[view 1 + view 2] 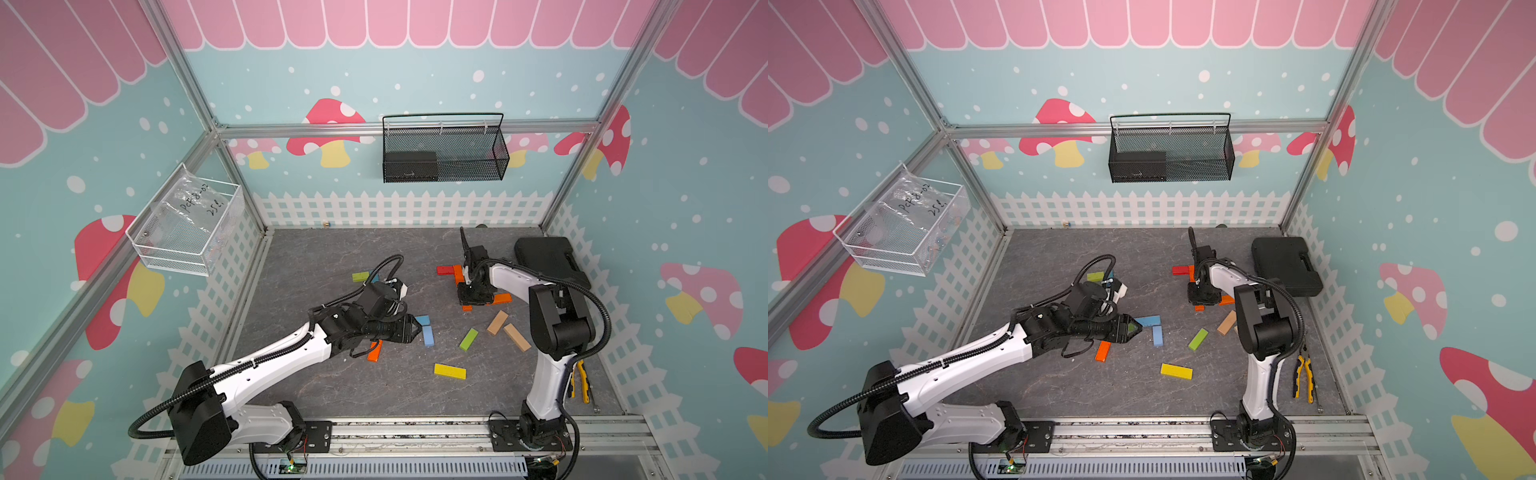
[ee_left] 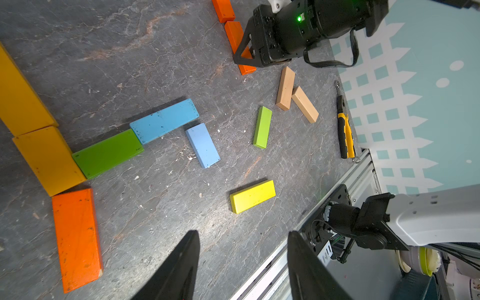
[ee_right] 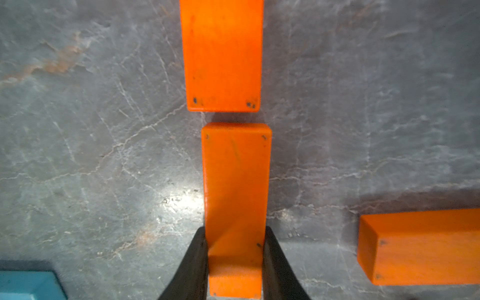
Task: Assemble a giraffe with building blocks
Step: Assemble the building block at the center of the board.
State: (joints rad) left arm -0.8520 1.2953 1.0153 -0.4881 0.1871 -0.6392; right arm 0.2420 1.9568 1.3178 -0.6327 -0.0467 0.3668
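My right gripper (image 3: 235, 230) is shut on an orange block (image 3: 235, 181) that lies flat on the grey mat, end to end with a second orange block (image 3: 222, 54). A narrow gap separates the two. A third orange block (image 3: 420, 246) lies crosswise to one side. In both top views this gripper (image 1: 471, 297) points down at the orange row, beside a red block (image 1: 445, 270). My left gripper (image 2: 242, 233) hovers open over bare mat with nothing between its fingers. Loose blocks lie around: yellow (image 2: 252, 196), two blue (image 2: 202, 145), green (image 2: 262, 127) and two tan (image 1: 497, 322).
A black plastic case (image 1: 550, 262) sits at the back right corner. Yellow-handled pliers (image 1: 579, 380) lie by the right wall. More blocks lie under the left arm: orange (image 1: 375, 351) and green (image 1: 360, 276). A black mesh basket (image 1: 444, 149) and a white one (image 1: 187, 224) hang on the walls.
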